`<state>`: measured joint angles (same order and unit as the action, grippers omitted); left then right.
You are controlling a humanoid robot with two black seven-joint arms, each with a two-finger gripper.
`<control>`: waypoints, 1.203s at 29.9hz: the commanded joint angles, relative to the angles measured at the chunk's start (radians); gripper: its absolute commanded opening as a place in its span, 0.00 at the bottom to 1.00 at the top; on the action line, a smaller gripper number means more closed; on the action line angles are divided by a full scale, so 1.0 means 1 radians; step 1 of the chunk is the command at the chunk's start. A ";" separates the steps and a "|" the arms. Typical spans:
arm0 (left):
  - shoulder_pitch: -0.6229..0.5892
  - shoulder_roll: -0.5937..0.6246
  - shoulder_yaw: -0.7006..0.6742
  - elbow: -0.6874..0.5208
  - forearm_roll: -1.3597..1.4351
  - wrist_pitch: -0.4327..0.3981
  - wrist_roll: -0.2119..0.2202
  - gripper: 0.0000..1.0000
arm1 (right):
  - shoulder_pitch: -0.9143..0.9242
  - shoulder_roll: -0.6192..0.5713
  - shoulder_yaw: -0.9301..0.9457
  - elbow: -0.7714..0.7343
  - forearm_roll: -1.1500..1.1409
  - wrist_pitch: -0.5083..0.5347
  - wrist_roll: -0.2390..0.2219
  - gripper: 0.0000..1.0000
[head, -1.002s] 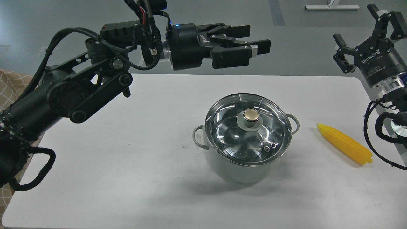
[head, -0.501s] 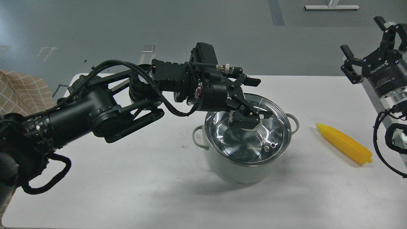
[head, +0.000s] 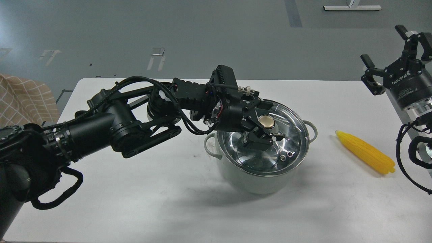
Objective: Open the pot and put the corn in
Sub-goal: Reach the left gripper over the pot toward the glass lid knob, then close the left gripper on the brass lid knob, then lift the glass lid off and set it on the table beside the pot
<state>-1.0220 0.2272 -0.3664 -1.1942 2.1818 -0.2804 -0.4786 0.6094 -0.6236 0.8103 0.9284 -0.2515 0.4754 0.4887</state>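
Note:
The pale grey-green pot [head: 251, 179] stands at the table's middle with its glass lid [head: 293, 136] on it. My left gripper [head: 269, 122] reaches in from the left over the lid. Its fingers [head: 261, 141] stand on either side of the brass-coloured knob [head: 266, 121], with gaps showing, so it is open around the knob. The yellow corn [head: 366, 152] lies on the table to the right of the pot, its point toward the pot. My right gripper [head: 388, 50] is open and empty, raised at the far right, well above and behind the corn.
The white table [head: 135, 189] has its right edge close behind the corn. My left arm [head: 101, 131] crosses the table's left half. A checked fabric [head: 20, 98] shows past the left edge. Grey floor lies beyond the far edge.
My left arm came down from high above the far edge to the lid, and its fingers now straddle the knob. My right gripper shifted slightly. Pot, lid and corn have not moved.

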 commanded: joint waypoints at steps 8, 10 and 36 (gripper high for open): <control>0.045 -0.002 0.000 0.048 0.000 0.006 0.000 0.93 | -0.002 0.005 0.001 0.000 0.000 0.000 0.000 1.00; 0.046 0.000 0.000 0.048 0.000 0.007 0.002 0.90 | -0.002 0.005 0.001 0.000 0.000 0.000 0.000 1.00; -0.111 0.179 -0.052 -0.057 -0.052 0.017 -0.008 0.00 | -0.014 -0.001 0.003 0.000 -0.002 0.000 0.000 1.00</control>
<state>-1.0797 0.3058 -0.4077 -1.2127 2.1782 -0.2558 -0.4845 0.5951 -0.6195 0.8099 0.9282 -0.2531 0.4754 0.4887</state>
